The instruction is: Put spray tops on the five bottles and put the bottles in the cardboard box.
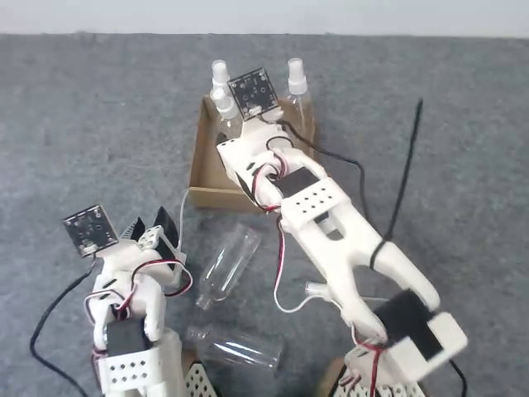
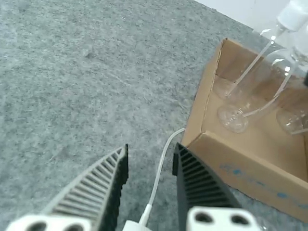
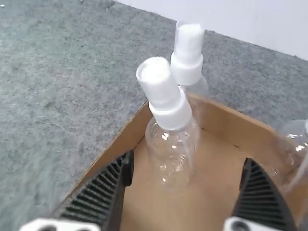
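The cardboard box (image 1: 207, 178) sits at the far middle of the table. Three clear bottles with white spray tops stand in it (image 1: 219, 76) (image 1: 225, 106) (image 1: 296, 78). My right gripper (image 3: 188, 166) hangs open over the box's left part, fingers wide either side of the nearer capped bottle (image 3: 171, 139) without touching it. Two uncapped bottles (image 1: 227, 265) (image 1: 235, 347) lie on the carpet. My left gripper (image 2: 150, 151) (image 1: 150, 223) is open near the box's front left corner. A spray top's thin tube (image 2: 161, 168) runs between its fingers.
Another loose spray top (image 1: 318, 289) lies by the right arm (image 1: 355, 248), partly hidden by it. Black and white cables trail across the grey carpet. Bare carpet spreads left of the box (image 2: 250, 163).
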You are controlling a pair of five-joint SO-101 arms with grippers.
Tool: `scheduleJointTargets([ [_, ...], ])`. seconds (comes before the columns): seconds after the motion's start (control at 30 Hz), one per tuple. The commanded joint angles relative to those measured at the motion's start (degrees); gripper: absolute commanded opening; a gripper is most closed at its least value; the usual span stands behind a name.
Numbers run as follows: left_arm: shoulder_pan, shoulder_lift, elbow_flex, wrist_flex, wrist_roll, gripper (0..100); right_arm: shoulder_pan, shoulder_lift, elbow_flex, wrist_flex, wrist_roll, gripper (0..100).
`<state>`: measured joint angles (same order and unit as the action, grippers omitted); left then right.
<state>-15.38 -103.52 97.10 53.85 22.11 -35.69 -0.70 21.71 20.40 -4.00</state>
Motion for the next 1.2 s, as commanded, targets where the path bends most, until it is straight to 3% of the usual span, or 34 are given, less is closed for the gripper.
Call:
scheduleJointTargets([
  [0.0, 0.1, -0.7, -0.6, -0.1, -0.4, 15, -0.1, -9.1, -0.7, 5.4, 0.9, 28.8],
  [0.33, 0.0, -0.7, -0.6, 0.1, -0.4, 15, 0.7, -21.3, -0.7, 25.3, 4.7, 28.8],
  [0.47, 0.0, -0.7, -0.6, 0.2, -0.4, 15, 0.7, -24.4, -0.4, 34.5, 9.8, 28.8],
  [0.67, 0.0, -0.7, -0.6, 0.2, -0.4, 15, 3.6, -28.6, -0.4, 46.8, 10.2, 28.8],
  [0.9, 0.0, -0.7, -0.6, 0.2, -0.4, 15, 7.9, -29.6, -0.4, 56.0, 10.2, 28.8],
  [1.17, -2.9, -0.8, -0.6, -0.4, -0.4, 15, 4.9, -29.9, -0.4, 60.5, 10.2, 28.8],
])
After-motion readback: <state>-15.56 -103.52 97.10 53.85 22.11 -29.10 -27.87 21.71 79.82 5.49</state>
